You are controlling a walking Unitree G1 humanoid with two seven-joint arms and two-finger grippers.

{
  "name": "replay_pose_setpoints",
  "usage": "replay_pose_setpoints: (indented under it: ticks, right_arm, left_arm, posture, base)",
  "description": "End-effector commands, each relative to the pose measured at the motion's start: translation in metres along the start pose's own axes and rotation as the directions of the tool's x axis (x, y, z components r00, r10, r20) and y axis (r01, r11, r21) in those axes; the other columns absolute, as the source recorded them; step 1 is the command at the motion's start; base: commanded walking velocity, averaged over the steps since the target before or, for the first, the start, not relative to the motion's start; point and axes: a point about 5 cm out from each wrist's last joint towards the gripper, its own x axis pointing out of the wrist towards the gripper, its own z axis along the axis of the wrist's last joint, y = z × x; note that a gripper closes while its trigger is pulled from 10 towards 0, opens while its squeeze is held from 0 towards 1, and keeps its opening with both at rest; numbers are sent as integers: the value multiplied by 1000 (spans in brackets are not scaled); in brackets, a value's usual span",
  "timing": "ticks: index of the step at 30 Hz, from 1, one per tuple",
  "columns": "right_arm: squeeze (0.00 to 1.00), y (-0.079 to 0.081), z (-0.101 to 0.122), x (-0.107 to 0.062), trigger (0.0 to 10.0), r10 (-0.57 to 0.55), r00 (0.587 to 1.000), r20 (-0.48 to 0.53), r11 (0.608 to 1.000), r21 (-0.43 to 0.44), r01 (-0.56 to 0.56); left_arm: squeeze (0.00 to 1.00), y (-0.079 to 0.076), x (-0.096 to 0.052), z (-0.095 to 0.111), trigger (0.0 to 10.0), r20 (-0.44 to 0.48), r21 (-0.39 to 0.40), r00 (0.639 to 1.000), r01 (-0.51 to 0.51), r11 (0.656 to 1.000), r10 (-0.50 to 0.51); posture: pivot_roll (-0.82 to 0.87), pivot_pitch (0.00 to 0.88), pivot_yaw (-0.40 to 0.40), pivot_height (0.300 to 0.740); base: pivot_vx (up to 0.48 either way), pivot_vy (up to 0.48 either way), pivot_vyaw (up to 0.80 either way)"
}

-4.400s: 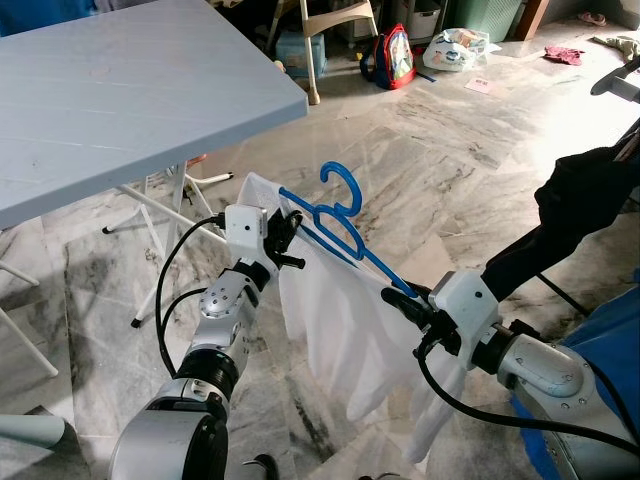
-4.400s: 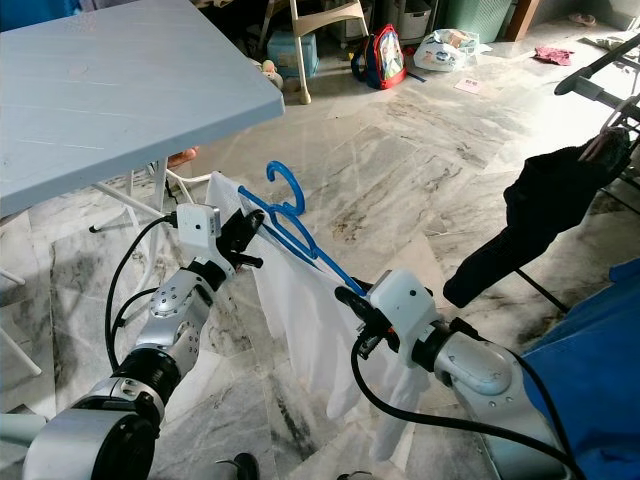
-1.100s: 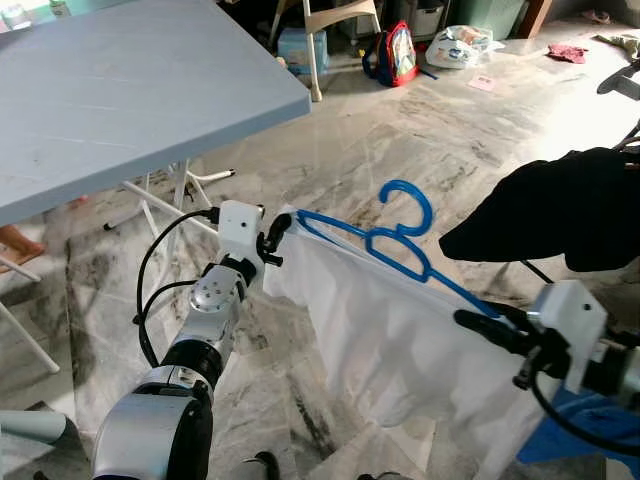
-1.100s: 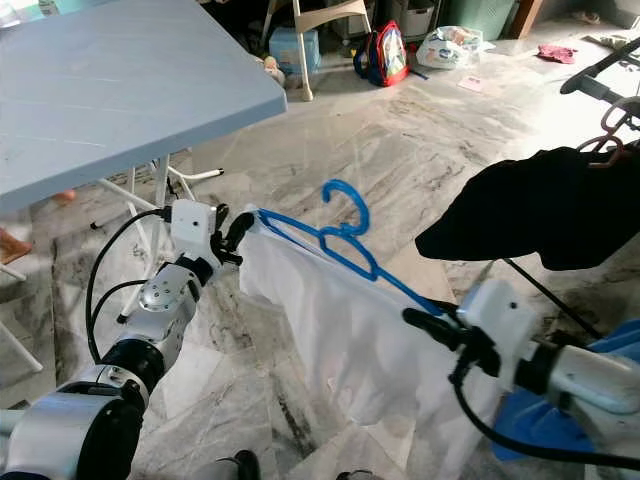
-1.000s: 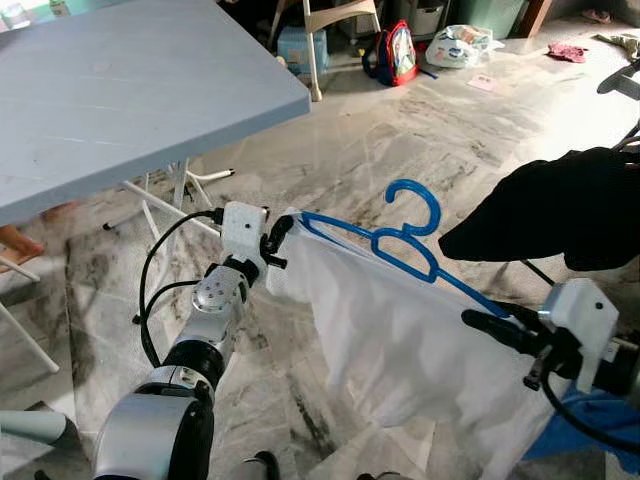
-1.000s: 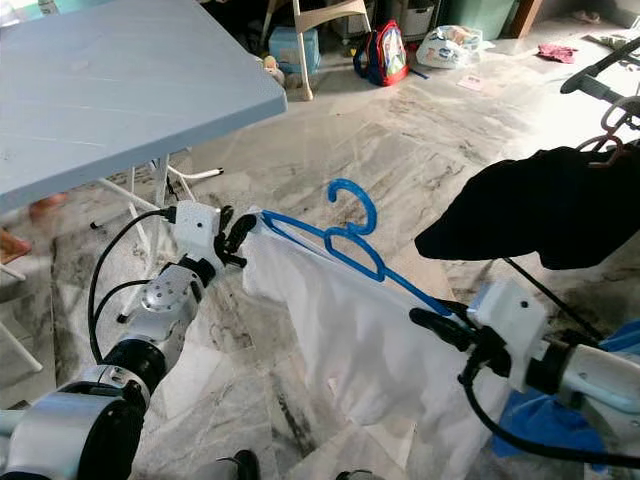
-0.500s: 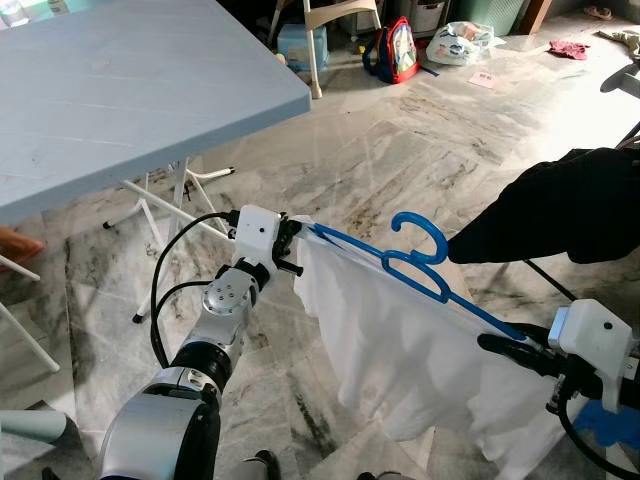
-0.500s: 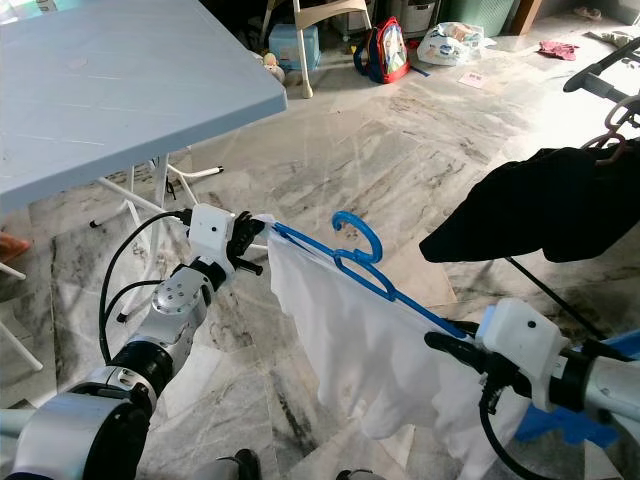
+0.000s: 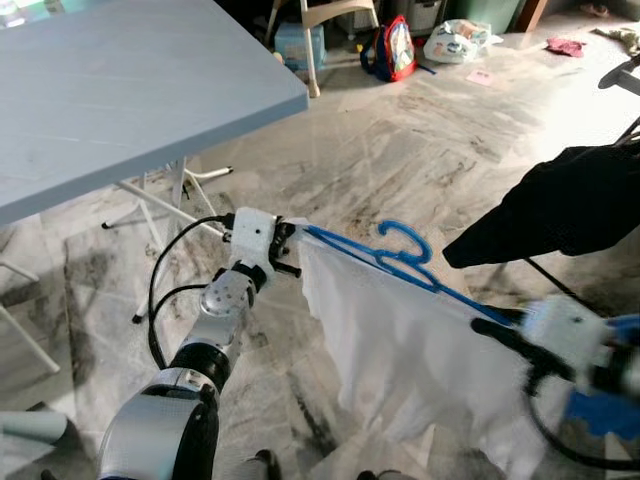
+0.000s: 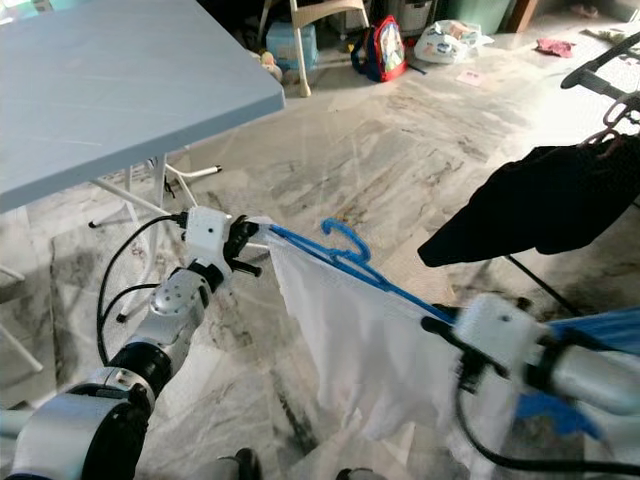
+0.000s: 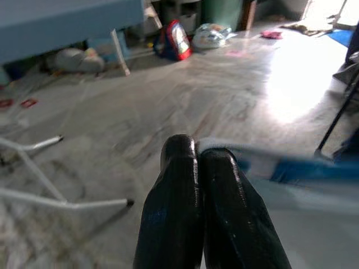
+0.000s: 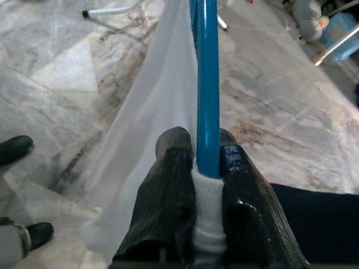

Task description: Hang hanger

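Note:
A blue plastic hanger [image 9: 405,262] with a white garment [image 9: 400,350] draped over it is stretched between my two grippers above the marble floor. My left gripper [image 9: 287,245] is shut on the white cloth just beyond the hanger's left end, where the cloth bunches. My right gripper [image 9: 492,327], blurred, is shut on the hanger's right end. In the right wrist view the black fingers [image 12: 176,168] clamp the blue bar [image 12: 207,84] together with a fold of white cloth [image 12: 151,134]. The left wrist view has its fingers [image 11: 179,168] pressed together, with the blue hanger [image 11: 305,171] blurred beside them.
A pale blue folding table [image 9: 120,90] stands at the left with white legs [image 9: 150,205] below it. A black garment [image 9: 570,200] hangs from a drying rack at the right. A backpack [image 9: 397,45] and bags [image 9: 455,40] lie on the far floor.
Over the last seconds my right arm swung out to the right, spreading the garment. Since half a second ago the right gripper has lowered slightly and blurred, and the hanger's hook leans lower.

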Motion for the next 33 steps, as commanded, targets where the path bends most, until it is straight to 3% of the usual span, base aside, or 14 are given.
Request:
replay_pose_setpoints:
  ticks: [1, 2, 6, 11, 15, 20, 23, 30, 33]
  right_arm:
    - [0, -1, -4, 2, 10000, -33, 999, -23, 999, -11, 33]
    - [0, 5, -6, 13, 10000, -56, 998, -10, 998, 4, 57]
    - [0, 17, -13, 31, 10000, -74, 997, -9, 997, 22, 74]
    - [0, 25, -22, 32, 10000, -38, 998, -43, 999, -20, 37]
    - [0, 31, -29, 23, 10000, 1, 997, -71, 1000, -27, -3]
    - [0, 30, -43, 12, 10000, 21, 993, -114, 999, -35, -25]
    - [0, 24, -47, 3, 10000, 4, 993, -118, 1000, -16, -5]
    - [0, -7, -57, -31, 10000, -67, 990, -127, 997, 28, 71]
    - [0, -14, -54, -40, 10000, -80, 992, -100, 994, 68, 87]
  left_arm:
    - [0, 13, -6, -6, 0, -21, -24, 997, -77, 997, 77]
    - [0, 6, -6, -9, 0, -21, -27, 998, -56, 998, 55]
    - [0, -8, -6, -11, 0, -14, -19, 1000, -14, 1000, 14]
    - [0, -10, -4, -5, 0, 26, 30, 1000, -16, 999, 15]
    - [0, -8, -4, 0, 0, 49, 60, 999, -9, 998, 6]
    - [0, 4, -8, -4, 0, 33, 103, 999, -37, 994, 34]
    - [0, 21, -12, -1, 0, 44, 112, 995, -89, 990, 84]
    - [0, 56, -19, 3, 0, 27, 144, 980, -198, 969, 196]
    - [0, 61, -20, 3, 0, 22, 147, 977, -215, 966, 214]
  posture:
    - [-123, 188, 31, 740]
    - [-120, 186, 30, 740]
    - [-105, 186, 32, 740]
    - [-94, 190, 37, 740]
    - [-93, 195, 36, 740]
    - [-86, 186, 22, 740]
    - [-77, 178, 18, 740]
    - [-53, 188, 13, 740]
    - [-49, 186, 15, 740]
  base:
    - [0, 0, 0]
    - [0, 0, 0]
    - [0, 0, 0]
    - [0, 0, 0]
    - [0, 0, 0]
    - [0, 0, 0]
    - [0, 0, 0]
    - [0, 0, 0]
    - [0, 0, 0]
